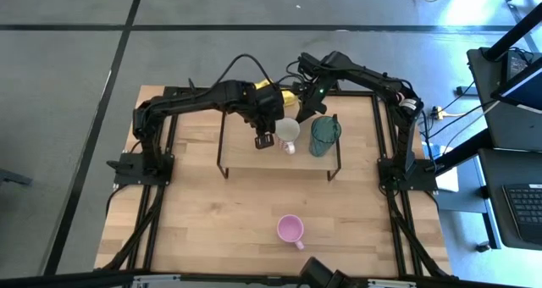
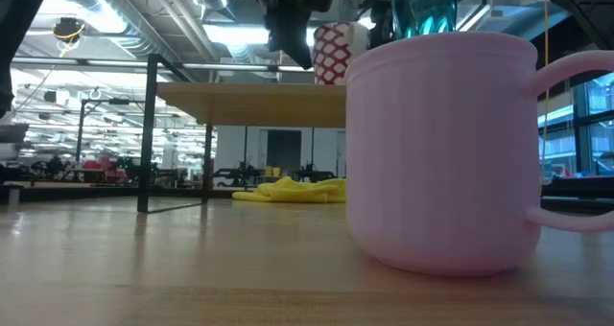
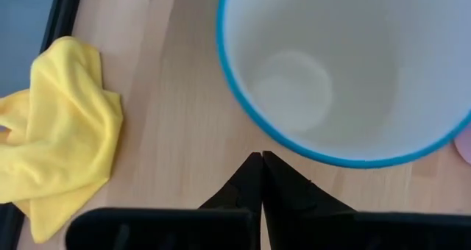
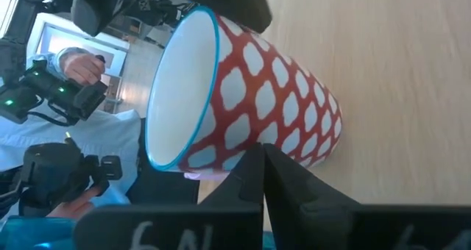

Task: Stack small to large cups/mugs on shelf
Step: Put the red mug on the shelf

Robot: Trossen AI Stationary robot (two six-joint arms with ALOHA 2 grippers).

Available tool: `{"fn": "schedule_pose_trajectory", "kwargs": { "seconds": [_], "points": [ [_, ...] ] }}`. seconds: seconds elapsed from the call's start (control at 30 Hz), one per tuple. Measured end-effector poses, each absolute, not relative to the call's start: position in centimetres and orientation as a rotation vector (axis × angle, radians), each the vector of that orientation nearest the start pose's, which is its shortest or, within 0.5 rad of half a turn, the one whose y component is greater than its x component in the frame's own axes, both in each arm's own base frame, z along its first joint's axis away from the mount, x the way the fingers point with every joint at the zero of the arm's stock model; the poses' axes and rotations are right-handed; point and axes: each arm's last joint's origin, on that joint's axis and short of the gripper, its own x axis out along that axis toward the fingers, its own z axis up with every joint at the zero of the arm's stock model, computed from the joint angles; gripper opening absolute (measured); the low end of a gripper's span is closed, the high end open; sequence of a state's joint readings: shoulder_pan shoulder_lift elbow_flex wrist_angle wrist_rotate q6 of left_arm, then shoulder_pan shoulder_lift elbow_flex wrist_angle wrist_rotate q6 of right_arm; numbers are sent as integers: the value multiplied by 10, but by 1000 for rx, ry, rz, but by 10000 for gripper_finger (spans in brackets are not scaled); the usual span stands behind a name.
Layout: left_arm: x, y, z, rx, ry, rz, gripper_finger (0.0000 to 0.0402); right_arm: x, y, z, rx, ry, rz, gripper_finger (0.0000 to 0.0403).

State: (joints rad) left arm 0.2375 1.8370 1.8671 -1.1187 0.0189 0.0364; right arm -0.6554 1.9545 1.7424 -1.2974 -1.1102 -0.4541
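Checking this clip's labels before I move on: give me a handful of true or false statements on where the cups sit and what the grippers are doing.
1. The pink mug stands on the shelf. False: it is on the tabletop, in front of the shelf.
2. The red-and-white patterned mug and the teal cup stand side by side on the shelf. True.
3. The left gripper holds the patterned mug. False: it is shut and empty, just beside the mug.
4. The right gripper is shut, holding nothing. True.
5. The yellow cloth lies inside the patterned mug. False: the mug is empty; the cloth lies on the wood apart from it.
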Motion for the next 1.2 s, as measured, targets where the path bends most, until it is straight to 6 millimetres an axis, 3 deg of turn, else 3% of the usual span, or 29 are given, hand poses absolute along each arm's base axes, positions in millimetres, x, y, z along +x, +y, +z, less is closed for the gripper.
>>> {"fn": "schedule_pose_trajectory", "kwargs": {
  "seconds": [0.8, 1.2],
  "points": [
    [372, 101, 342, -70, 1013, 183, 2, 318, -200, 275, 770, 842, 578, 7],
    [362, 106, 336, -105, 1117, 194, 2, 317, -200, 275, 766, 847, 572, 7]
  ]
}}
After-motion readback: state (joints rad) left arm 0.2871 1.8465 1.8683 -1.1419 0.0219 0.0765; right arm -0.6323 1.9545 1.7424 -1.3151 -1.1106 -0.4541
